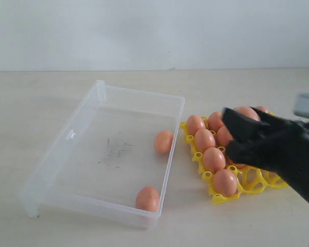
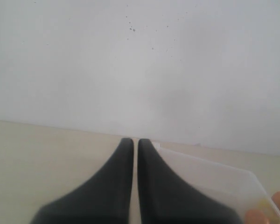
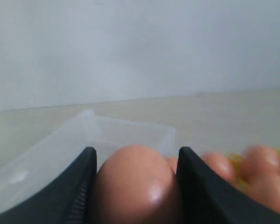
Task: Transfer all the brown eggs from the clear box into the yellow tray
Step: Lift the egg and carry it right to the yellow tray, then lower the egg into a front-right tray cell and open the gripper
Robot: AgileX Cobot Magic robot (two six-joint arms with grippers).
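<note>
Two brown eggs (image 1: 164,141) in the clear box (image 1: 72,135): one lies against the box's long wall on the tray side, about midway along. Its mate, the corner egg (image 1: 148,198), sits in the box's near corner on that same side.
Their axes: both are on their sides, long axes running roughly along that wall, the corner egg a touch slanted.
Yellow tray (image 1: 218,199): on the counter (image 1: 36,98) just outside that same box wall. The tray eggs (image 1: 214,159) stand on end in their cups. A row of four shows plainly nearest the box; the arm partly hides the rest.
Right gripper (image 3: 137,152): over the tray, outside the box, and pinching the held egg (image 3: 135,186), a finger on each flank!
Held egg's axis: the rounded end sits between the fingertips toward the box. The long axis looks to run along the fingers, though the frame cuts off the rest.
Left gripper (image 2: 135,142): fingers pressed together, nothing between them, a box corner just past them.
</note>
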